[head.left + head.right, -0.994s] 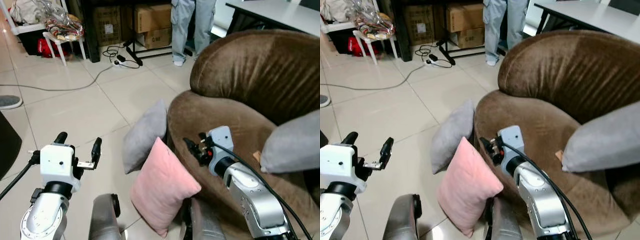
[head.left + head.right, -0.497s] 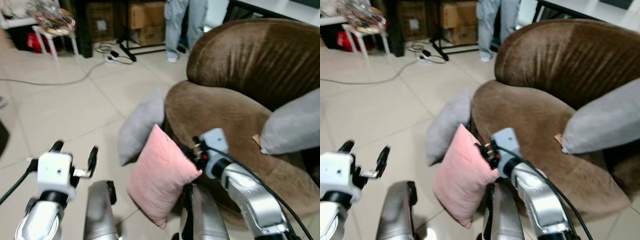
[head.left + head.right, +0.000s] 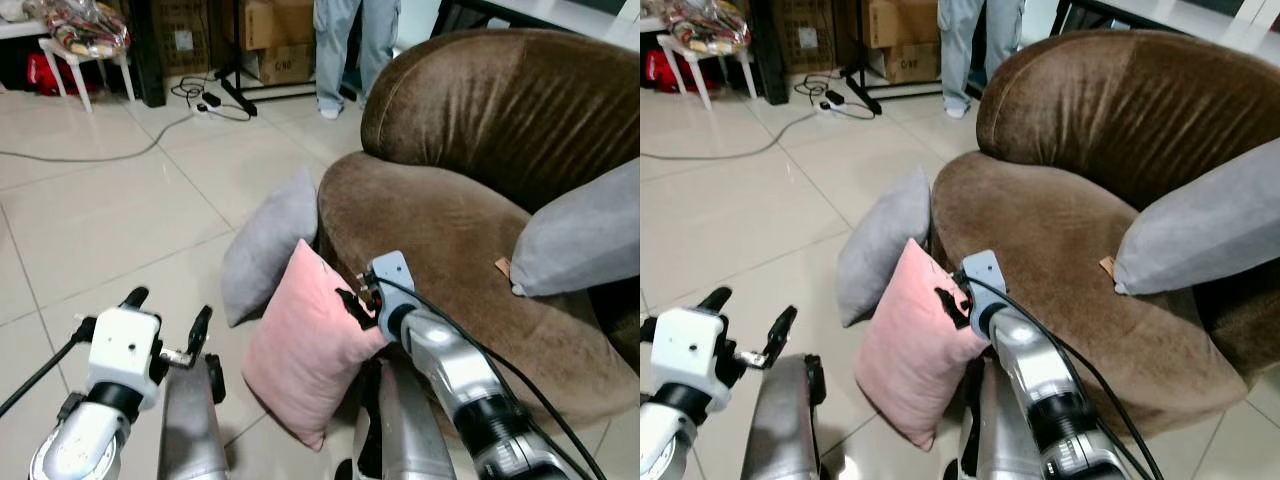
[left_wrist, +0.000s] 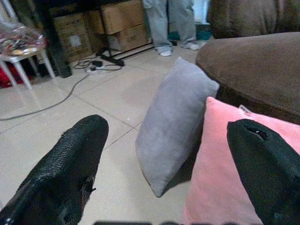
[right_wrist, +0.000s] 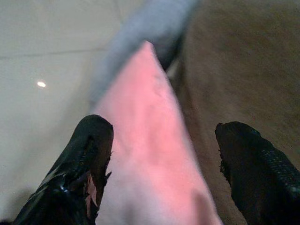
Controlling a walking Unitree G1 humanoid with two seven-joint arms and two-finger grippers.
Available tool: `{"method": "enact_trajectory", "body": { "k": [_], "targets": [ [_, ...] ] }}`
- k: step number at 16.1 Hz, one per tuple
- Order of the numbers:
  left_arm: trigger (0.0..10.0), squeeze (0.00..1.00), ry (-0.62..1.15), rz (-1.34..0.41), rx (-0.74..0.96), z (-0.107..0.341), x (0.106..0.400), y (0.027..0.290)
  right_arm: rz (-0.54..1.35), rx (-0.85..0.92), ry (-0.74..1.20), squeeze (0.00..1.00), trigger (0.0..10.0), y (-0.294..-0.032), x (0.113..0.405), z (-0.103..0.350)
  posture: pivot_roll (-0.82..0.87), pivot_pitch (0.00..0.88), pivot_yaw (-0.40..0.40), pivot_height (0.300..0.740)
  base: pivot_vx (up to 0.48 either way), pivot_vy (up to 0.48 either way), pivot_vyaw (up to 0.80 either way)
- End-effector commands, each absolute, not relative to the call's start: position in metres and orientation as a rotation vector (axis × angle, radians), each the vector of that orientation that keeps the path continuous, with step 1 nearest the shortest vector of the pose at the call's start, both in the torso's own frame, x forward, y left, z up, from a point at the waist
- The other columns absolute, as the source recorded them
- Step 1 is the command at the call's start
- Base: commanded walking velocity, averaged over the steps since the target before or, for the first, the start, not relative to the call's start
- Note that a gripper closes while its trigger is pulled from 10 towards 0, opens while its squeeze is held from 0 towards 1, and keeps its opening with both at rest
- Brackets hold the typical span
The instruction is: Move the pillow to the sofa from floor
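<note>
Right end effector (image 3: 352, 302): fingers spread wide, straddling the upper edge of the pink pillow (image 3: 305, 355); not yet closed on it. Left end effector (image 3: 170, 325): wide apart, over the bare floor left of the pillows. Pillow: standing on the floor (image 3: 120, 220), leaning against the sofa (image 3: 450, 230); grey pillow (image 3: 265, 245) just beyond. Progress: approach done; grasp, lift and placing on the sofa remain.

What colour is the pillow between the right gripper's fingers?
Pink: the pillow shows best in the left eye view.
</note>
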State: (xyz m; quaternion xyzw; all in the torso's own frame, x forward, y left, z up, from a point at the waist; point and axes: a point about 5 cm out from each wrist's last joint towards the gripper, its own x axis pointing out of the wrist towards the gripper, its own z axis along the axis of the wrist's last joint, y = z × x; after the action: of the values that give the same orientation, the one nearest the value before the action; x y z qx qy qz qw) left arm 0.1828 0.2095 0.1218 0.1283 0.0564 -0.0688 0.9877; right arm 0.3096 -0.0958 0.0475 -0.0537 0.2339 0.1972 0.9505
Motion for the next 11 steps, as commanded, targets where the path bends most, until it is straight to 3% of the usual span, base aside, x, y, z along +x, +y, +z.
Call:
{"method": "enact_trajectory", "body": {
  "k": [1,7,11],
  "targets": [
    [10.0,0.0,0.121,-0.17,0.25,0.122,0.185,0.206,0.308,-0.103,0.487,1.0,10.0,-0.111,0.316,0.044,0.0,0.03,-0.107,0.459,0.0,0.0,0.0],
    [10.0,0.0,0.119,-0.269,0.247,0.134,0.184,0.201,0.327,-0.034,0.45,1.0,10.0,-0.12,0.315,0.041,-0.05,0.113,0.013,0.459,0.0,0.0,0.0],
    [10.0,0.0,0.132,-0.319,0.247,0.136,0.181,0.199,0.359,-0.055,0.447,1.0,10.0,-0.119,0.312,0.038,-0.06,0.142,0.02,0.459,0.0,0.0,0.0]
  ]
}}
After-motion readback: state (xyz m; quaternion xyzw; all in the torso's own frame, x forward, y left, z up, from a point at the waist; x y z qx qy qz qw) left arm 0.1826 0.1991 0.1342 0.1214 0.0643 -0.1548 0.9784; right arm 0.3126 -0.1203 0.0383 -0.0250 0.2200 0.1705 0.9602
